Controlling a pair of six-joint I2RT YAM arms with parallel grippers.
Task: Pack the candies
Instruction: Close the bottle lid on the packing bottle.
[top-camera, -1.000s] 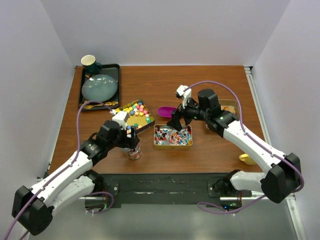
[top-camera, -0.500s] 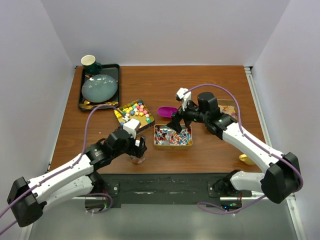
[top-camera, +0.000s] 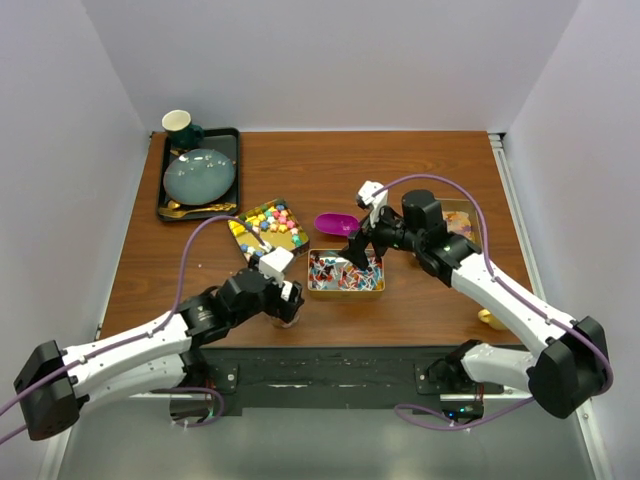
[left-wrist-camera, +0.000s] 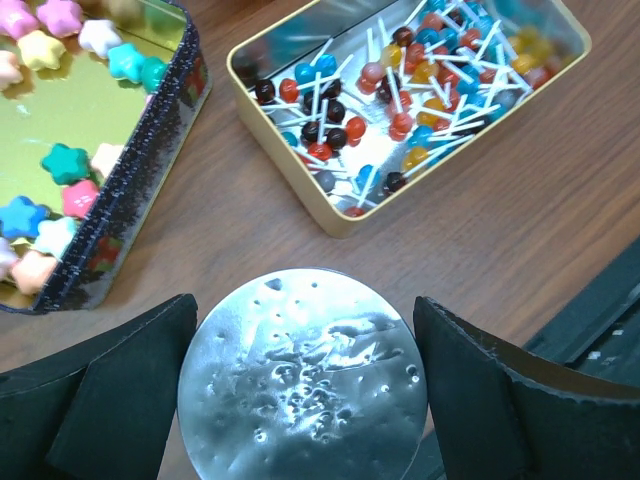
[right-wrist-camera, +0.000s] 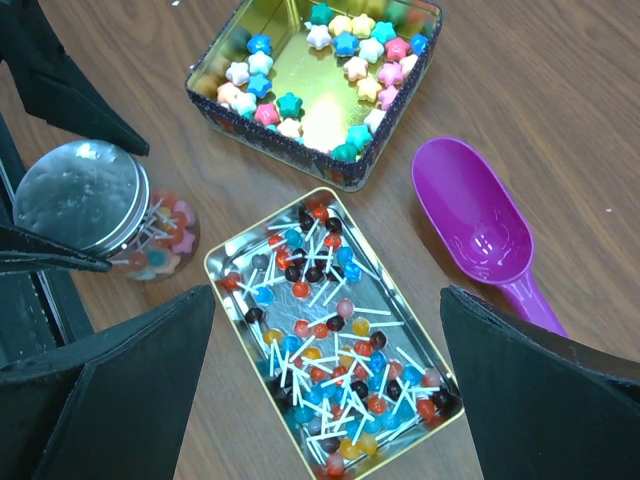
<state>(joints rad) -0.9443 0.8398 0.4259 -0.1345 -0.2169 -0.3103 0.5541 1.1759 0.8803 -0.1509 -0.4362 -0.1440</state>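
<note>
The candies show as small lollipops (right-wrist-camera: 335, 350) lying in an open gold tin (top-camera: 345, 290), and pastel star sweets (right-wrist-camera: 345, 45) in a dark-walled tin (top-camera: 297, 247). A glass jar with a dimpled silver lid (left-wrist-camera: 303, 375) holds more sweets (right-wrist-camera: 165, 245). My left gripper (left-wrist-camera: 305, 300) is shut on that jar at the lid, near the table's front edge (top-camera: 283, 305). My right gripper (right-wrist-camera: 328, 295) hangs open above the lollipop tin (top-camera: 360, 250), touching nothing.
A purple scoop (right-wrist-camera: 475, 220) lies just behind the lollipop tin. A black tray (top-camera: 232, 140) with a teal dish and a cup sits at the back left. Another tin (top-camera: 462, 210) shows under the right arm. A yellow object (top-camera: 490, 318) lies near the right front.
My left gripper has slid right and toward the front edge, the jar moving with it. The right gripper has stayed nearly still over the lollipop tin.
</note>
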